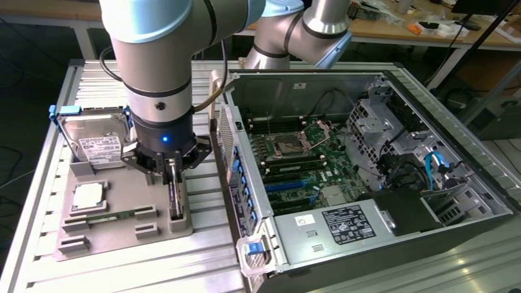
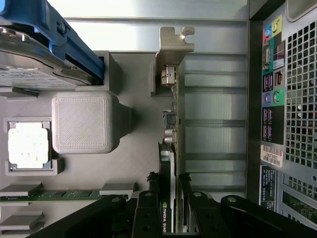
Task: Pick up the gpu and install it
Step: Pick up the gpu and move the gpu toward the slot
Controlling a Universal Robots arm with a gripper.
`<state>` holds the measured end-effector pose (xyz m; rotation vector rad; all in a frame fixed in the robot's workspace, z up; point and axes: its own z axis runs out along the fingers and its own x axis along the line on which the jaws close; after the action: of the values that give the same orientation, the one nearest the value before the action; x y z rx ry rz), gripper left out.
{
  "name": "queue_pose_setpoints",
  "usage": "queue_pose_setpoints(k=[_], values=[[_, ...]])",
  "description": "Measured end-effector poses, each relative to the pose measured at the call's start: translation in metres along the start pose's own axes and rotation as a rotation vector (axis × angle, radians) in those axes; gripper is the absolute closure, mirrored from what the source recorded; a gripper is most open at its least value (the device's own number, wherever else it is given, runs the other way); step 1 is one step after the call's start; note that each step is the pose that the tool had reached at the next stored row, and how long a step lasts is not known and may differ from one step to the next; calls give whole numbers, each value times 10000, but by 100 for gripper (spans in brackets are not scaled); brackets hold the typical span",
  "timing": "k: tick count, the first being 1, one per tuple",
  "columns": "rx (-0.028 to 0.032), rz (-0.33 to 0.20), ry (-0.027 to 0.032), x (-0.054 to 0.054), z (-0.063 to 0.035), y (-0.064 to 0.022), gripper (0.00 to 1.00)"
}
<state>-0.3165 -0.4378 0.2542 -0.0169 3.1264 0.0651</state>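
Counter (image 1: 122, 268): ribbed metal, lower left of the exterior view.
Gripper (image 2: 168, 197): clamped on gpu (image 2: 171, 129).
Hidden: gpu's end, between gripper fingers (image 2: 147, 203).

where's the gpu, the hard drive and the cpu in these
gpu (image 2: 171, 59): wrist view, on its metal bracket
hard drive (image 1: 96, 145): exterior view, on its label
cpu (image 2: 28, 145): wrist view, middle of its metal lid

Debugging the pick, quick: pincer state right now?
Pincer: closed on the gpu, one finger against each face. The card stands on edge in the grey tray.
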Motion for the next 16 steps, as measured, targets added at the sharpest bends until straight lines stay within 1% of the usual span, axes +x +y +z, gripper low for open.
queue_pose_setpoints(k=[10, 16], values=[[3, 1, 4, -2, -160, 7, 73], [4, 0, 4, -4, -305, 13, 73]])
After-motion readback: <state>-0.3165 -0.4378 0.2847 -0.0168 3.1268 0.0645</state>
